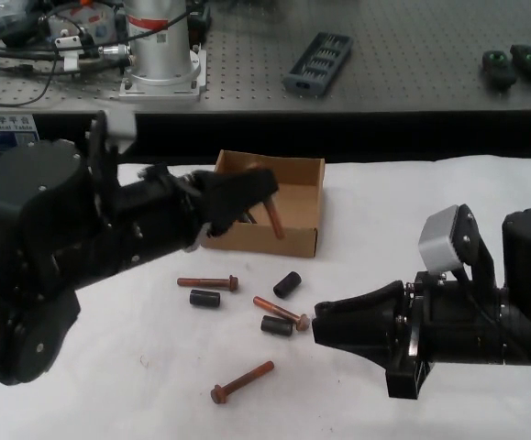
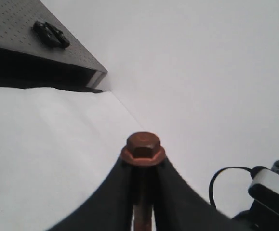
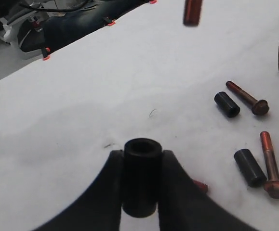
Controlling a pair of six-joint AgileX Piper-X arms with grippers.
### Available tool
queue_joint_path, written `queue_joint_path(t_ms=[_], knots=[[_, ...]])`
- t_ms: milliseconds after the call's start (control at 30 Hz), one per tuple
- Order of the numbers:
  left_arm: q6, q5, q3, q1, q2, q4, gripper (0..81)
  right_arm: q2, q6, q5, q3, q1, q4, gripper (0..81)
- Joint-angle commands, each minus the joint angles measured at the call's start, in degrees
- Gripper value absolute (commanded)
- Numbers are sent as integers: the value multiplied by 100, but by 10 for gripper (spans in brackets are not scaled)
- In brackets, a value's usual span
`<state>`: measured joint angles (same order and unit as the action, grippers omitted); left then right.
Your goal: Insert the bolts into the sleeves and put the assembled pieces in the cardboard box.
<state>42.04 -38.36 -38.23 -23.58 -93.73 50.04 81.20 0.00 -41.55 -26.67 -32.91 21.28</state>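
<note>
An open brown cardboard box (image 1: 294,231) stands on the white-covered desk (image 1: 109,403). The left arm (image 1: 109,229) reaches across it, so most of its inside is hidden, and I cannot tell whether anything lies in it. The left jaws are closed on a copper-coloured hex-head bolt (image 1: 272,220) and grip the shaft just under the head. The bolt hangs in the air close to the box with its shaft pointing down. Whether it is over the opening or just beside it I cannot tell.

The right arm (image 1: 485,321) sits low over the desk, well apart from the box. Its jaws are closed on a short black cylindrical sleeve (image 3: 141,187), whose open end faces away from the wrist.

Six loose pieces lie on the desk in front of the box, between the two arms:
- three more copper bolts (image 1: 208,282) (image 1: 282,312) (image 1: 242,382)
- three more black sleeves (image 1: 204,298) (image 1: 287,284) (image 1: 276,325)

All six lie outside the box, with no bolt inserted in a sleeve.
</note>
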Motion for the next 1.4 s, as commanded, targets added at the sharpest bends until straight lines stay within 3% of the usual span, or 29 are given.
queue_joint_path(t_ms=[0,400,833,1367], knots=[[91,-441,-86,-132,-64,-15,6,77,-175,-96,-7,29,52,43],[-482,-867,-92,-197,-84,-348,6,358,-253,39,-7,15,138,43],[-947,-847,-92,-197,-84,-498,6,358,-220,52,-7,15,263,43],[-1112,-713,-101,-494,-84,-236,6,358,84,-21,-7,15,370,43]])
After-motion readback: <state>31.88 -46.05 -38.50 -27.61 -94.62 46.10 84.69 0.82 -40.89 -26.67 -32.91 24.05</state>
